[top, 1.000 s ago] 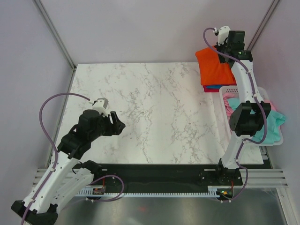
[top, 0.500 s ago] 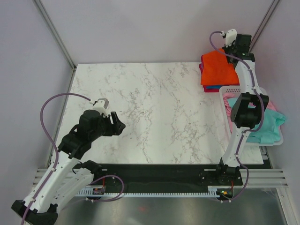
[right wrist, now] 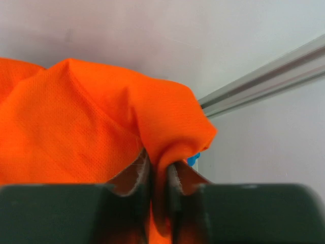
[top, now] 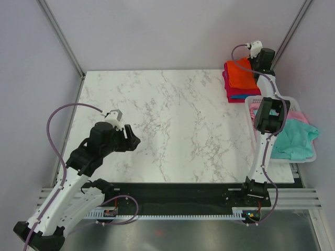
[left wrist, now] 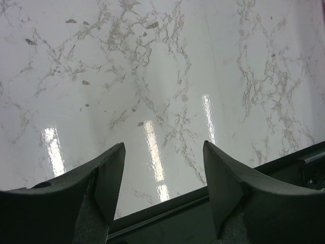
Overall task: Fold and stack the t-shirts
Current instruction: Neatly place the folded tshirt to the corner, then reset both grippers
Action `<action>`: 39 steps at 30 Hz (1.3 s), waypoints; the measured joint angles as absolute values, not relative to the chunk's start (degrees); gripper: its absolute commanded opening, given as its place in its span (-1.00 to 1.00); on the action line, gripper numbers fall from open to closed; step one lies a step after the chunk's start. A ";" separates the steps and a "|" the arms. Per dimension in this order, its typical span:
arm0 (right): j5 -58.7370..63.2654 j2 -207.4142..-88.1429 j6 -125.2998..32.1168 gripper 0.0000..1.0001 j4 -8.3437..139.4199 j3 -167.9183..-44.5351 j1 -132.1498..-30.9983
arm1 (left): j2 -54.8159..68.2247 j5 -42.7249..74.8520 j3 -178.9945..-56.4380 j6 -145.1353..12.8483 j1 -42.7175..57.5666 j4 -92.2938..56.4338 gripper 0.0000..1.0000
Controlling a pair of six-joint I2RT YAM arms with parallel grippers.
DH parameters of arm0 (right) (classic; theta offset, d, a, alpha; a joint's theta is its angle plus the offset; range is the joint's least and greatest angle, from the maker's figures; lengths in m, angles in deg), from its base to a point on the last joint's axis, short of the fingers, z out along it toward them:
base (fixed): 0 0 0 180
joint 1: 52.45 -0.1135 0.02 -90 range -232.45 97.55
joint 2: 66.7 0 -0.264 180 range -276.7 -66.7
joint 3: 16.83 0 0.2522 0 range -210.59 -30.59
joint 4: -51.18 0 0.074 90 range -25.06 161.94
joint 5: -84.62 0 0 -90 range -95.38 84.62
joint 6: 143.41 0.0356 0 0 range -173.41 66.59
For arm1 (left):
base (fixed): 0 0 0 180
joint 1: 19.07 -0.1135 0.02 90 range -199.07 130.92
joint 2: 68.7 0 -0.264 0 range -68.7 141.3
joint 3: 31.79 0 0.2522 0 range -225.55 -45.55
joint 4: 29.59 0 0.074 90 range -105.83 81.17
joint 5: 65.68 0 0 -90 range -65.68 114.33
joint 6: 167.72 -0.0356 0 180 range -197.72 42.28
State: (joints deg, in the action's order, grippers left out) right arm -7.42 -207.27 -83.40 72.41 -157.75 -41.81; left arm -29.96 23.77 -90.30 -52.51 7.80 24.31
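Observation:
The folded orange-red t-shirt (top: 241, 73) lies on top of a stack at the table's far right corner, over a magenta t-shirt (top: 230, 89) and a blue t-shirt (top: 242, 97). My right gripper (top: 255, 64) is at the stack's far right edge, shut on a fold of the orange-red t-shirt (right wrist: 91, 127); the cloth is pinched between the pads (right wrist: 139, 175). A teal t-shirt (top: 296, 138) and a pink t-shirt (top: 257, 111) lie in the basket. My left gripper (top: 131, 139) hangs open and empty over the table's left front (left wrist: 162, 157).
The white slotted basket (top: 309, 158) stands at the right edge, in front of the stack. The marble table (top: 172, 120) spreads between the arms. A metal frame post (right wrist: 264, 81) runs close behind the stack. A black rail (left wrist: 284, 162) borders the table's near edge.
My right gripper has carried the orange-red t-shirt back and down onto the stack, where it now lies flatter. The left arm has barely moved.

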 measured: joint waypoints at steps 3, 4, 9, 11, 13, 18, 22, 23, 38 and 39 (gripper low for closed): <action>-7.40 -209.87 -82.44 0.55 68.91 -157.92 -41.81 | -29.96 23.79 -90.17 -52.51 7.80 24.34 0.40; -7.44 -210.35 -81.96 0.68 67.95 -157.92 -41.81 | -29.96 23.79 -90.17 -52.51 7.80 24.31 0.40; -11.42 -210.75 -80.06 0.80 63.07 -157.90 -41.79 | -29.92 23.79 -90.17 -52.51 7.80 24.31 0.40; -13.65 -210.05 -79.49 0.91 61.19 -157.33 -41.73 | -30.07 23.79 -90.17 -52.53 7.78 24.31 0.40; -17.04 -208.01 -78.97 0.96 59.97 -155.43 -41.75 | -30.20 23.79 -90.15 -52.53 7.67 24.29 0.40; -26.94 -199.18 -75.62 0.96 58.20 -152.83 -41.38 | -30.55 23.72 -90.17 -52.55 6.18 24.31 0.40; -28.62 -187.10 -67.54 0.96 59.36 -150.60 -40.52 | -31.64 23.24 -90.17 -52.58 5.18 24.29 0.40; -27.62 -183.80 -65.18 0.96 59.82 -149.29 -40.26 | -31.77 22.98 -90.17 -52.62 5.04 24.27 0.40; -22.15 -127.76 -30.71 0.96 74.09 -92.66 -58.10 | -32.87 20.88 -90.17 -53.25 4.41 24.25 0.43; -21.85 -125.53 -29.13 0.96 76.08 -88.63 -58.51 | -33.06 20.86 -90.17 -53.28 4.41 24.25 0.45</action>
State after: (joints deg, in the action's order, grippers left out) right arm -21.85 -125.53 -29.13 76.08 -88.63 -58.51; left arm -33.06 20.86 -90.17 -53.28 4.41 24.25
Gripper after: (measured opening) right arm 0.982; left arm 0.711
